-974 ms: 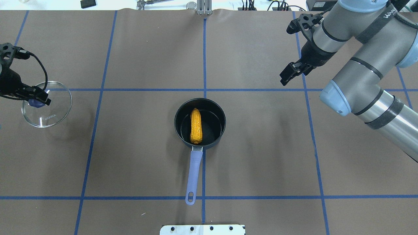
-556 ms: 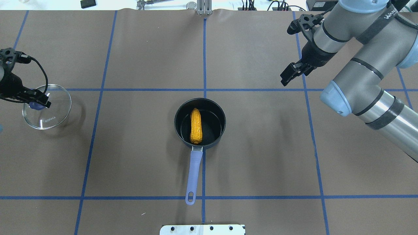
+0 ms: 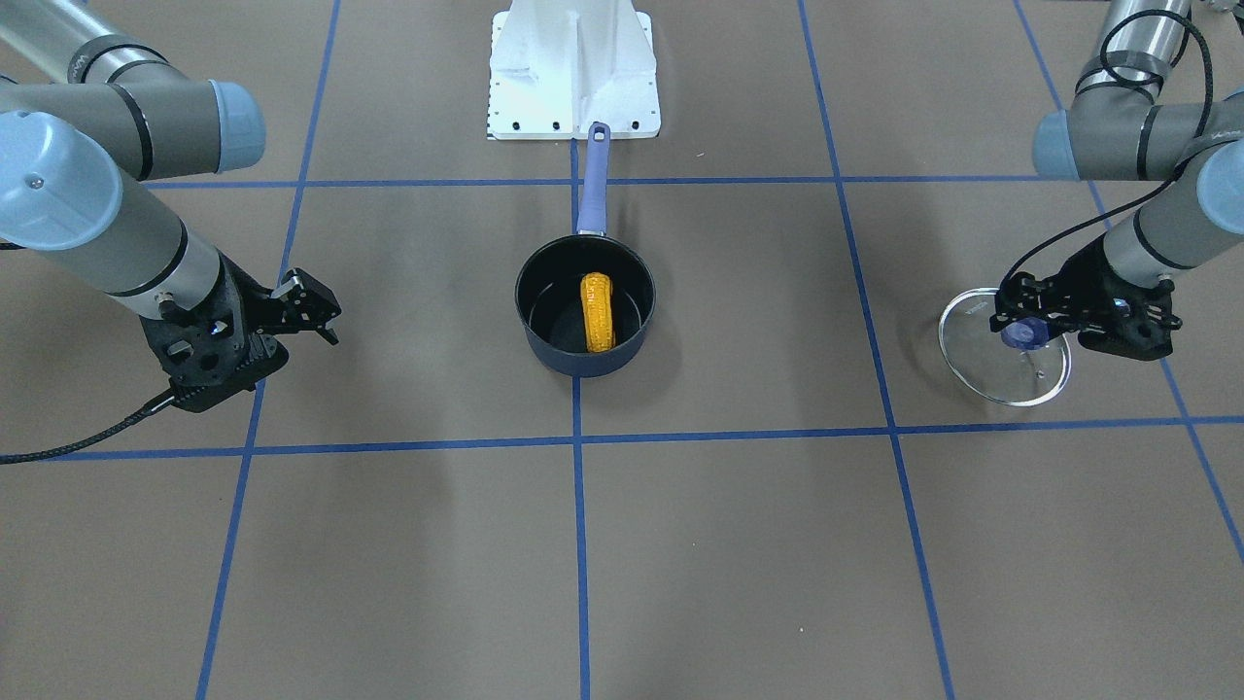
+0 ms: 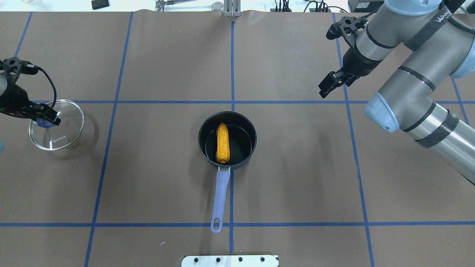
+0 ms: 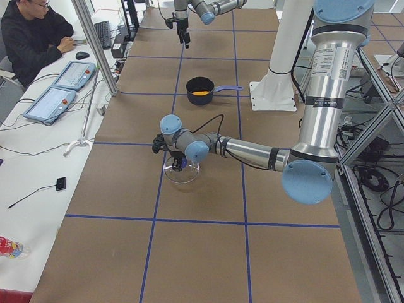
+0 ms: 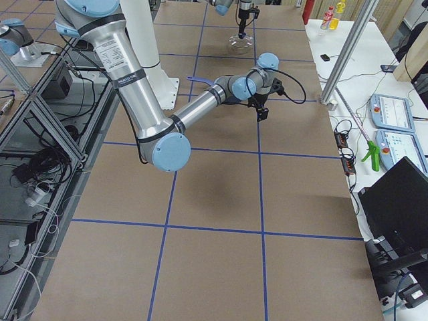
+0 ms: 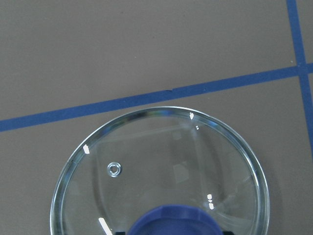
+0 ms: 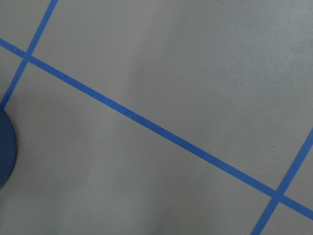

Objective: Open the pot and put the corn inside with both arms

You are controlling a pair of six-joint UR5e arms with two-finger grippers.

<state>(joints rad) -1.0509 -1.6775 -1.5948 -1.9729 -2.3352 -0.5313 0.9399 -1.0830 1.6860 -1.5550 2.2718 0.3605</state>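
Observation:
The navy pot (image 4: 243,142) stands open at the table's middle, its purple handle (image 4: 219,196) pointing toward the robot base. The orange-yellow corn (image 4: 222,144) lies inside it and also shows in the front-facing view (image 3: 597,311). My left gripper (image 4: 46,118) is shut on the blue knob (image 3: 1020,333) of the glass lid (image 4: 65,128). It holds the lid tilted, low over the table's far left; I cannot tell whether the lid touches the table. The lid fills much of the lower half of the left wrist view (image 7: 161,147). My right gripper (image 4: 326,87) is open and empty, raised at the back right, away from the pot.
Blue tape lines grid the brown table. The white robot base plate (image 4: 230,260) sits at the near edge behind the handle. A person (image 5: 35,38) sits at a side desk with control tablets. The pot's edge (image 8: 5,152) just shows in the right wrist view.
My left gripper has carried the lid a little lower and toward the robot, still held by the knob. The right arm, pot and corn have hardly moved.

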